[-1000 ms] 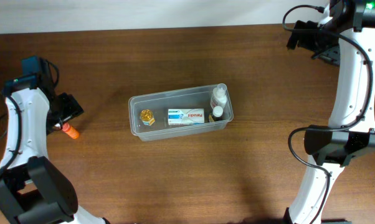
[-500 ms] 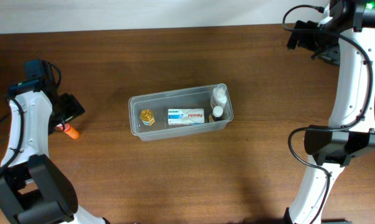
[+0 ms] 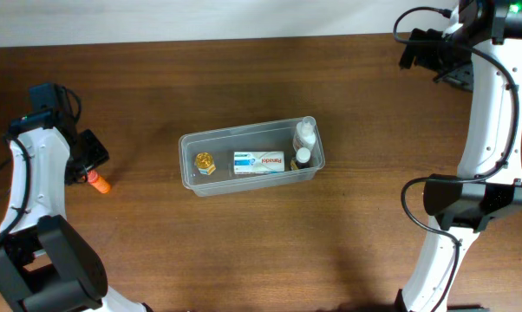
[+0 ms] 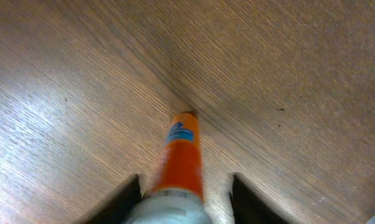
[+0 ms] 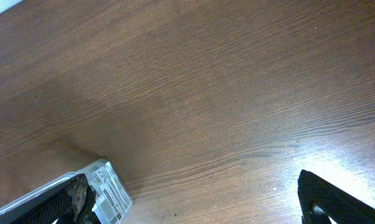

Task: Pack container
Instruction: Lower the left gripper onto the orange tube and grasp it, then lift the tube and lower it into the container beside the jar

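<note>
A brown wooden table (image 3: 244, 251) is seen from above, with the container (image 3: 244, 131) placed at mid-frame and a box (image 3: 258, 162), two bottles (image 3: 304, 134) and a gold-topped jar (image 3: 205, 162) held inside it. At the left edge, the left gripper (image 4: 184, 180) is opened moderately astride an orange tube (image 4: 182, 155) standing on the wood, with a gap seen on either side. At upper right, well apart from the container, the right gripper (image 3: 417, 52) is spread wide, with nothing held.
</note>
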